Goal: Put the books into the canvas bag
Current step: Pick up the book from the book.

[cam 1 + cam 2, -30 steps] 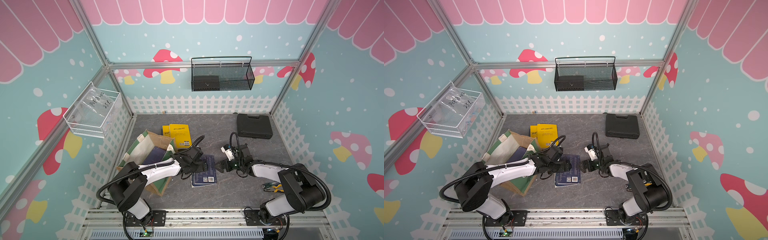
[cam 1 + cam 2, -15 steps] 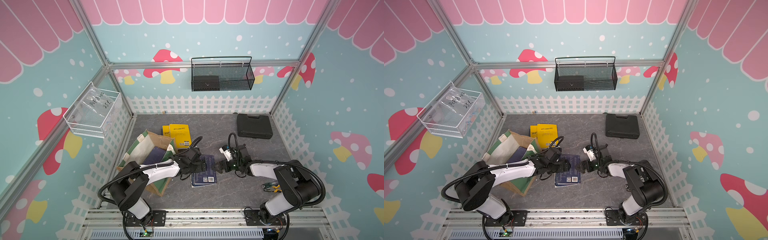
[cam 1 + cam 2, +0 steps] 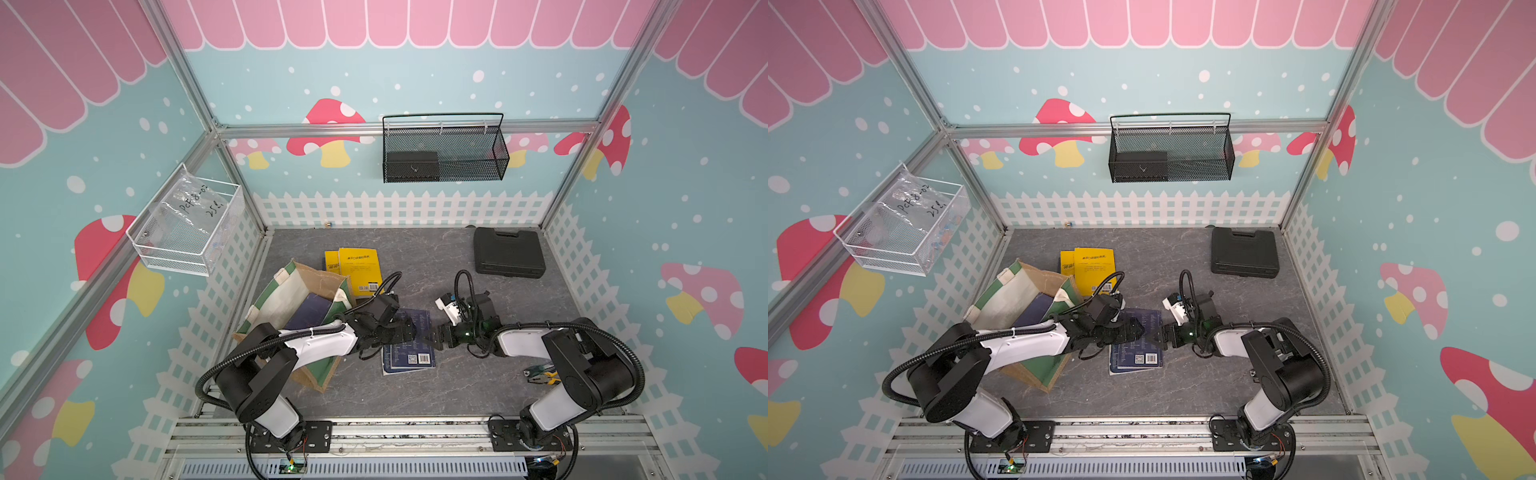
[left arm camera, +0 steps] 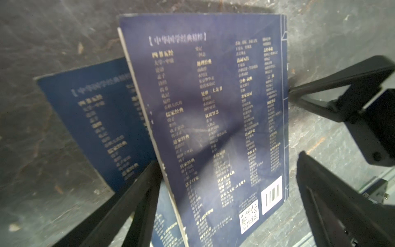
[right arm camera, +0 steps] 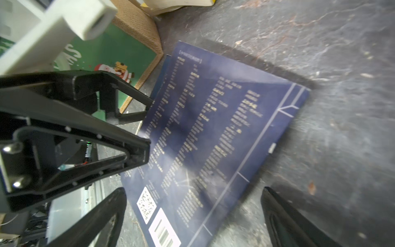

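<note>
Well, your left pincer [image 3: 409, 331] and your right pincer [image 3: 437, 335] both stood wide open and held nothing, facing each other across the navy books [image 3: 409, 358], which lay flat on the tabletop [image 3: 449, 266] just beside the canvas bag [image 3: 282, 299]. They seemed thin paperbacks, light but bendy, with smooth covers that could slip, so the stiffer spine edge was probably the safer place for you to take hold.
</note>
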{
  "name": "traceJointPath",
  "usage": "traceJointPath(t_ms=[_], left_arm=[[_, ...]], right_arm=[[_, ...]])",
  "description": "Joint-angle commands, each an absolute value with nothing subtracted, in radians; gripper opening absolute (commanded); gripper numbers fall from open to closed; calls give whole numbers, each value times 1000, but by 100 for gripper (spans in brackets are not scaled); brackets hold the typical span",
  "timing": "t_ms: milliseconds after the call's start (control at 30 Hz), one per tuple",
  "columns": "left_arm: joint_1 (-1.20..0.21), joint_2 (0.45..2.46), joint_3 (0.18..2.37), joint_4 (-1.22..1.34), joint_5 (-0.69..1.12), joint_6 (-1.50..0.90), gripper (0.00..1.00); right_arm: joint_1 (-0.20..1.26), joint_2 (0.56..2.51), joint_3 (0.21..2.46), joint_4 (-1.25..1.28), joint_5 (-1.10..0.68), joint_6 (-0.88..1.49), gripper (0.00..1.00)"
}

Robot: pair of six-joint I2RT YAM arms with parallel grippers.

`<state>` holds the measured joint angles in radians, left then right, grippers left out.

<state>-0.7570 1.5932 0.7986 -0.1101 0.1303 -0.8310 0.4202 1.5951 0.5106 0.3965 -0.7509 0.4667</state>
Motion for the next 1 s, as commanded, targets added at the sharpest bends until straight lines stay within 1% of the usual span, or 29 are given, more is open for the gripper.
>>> traceJointPath(t_ms=[0,100,267,433,633,733,800,900,933,967], left_arm=[[-755,1621,759,-40,175,-866,97],[-759,1634,723,30,192,-904,97],[-764,1650,718,38,153,-908,97],[-775,1686,729,54,153,-898,97],[-775,1675,733,39,121,-884,94],[-775,1674,732,64,132,-878,89],[-775,1674,733,75,141,-876,89],[-775,1668,735,82,138,-874,90],[-775,1662,732,86,138,-874,90],[-775,1654,728,92,139,-871,90]], right_arm=[[426,1612,493,517,-822,511,100],[426,1611,485,576,-846,542,99],[426,1608,486,612,-845,561,99],[426,1601,473,667,-871,583,99],[425,1596,459,702,-855,603,99],[425,1618,459,711,-861,603,99],[425,1634,455,749,-877,625,99],[425,1643,446,804,-881,665,92],[425,1641,446,806,-873,671,82],[425,1638,447,803,-860,677,67]])
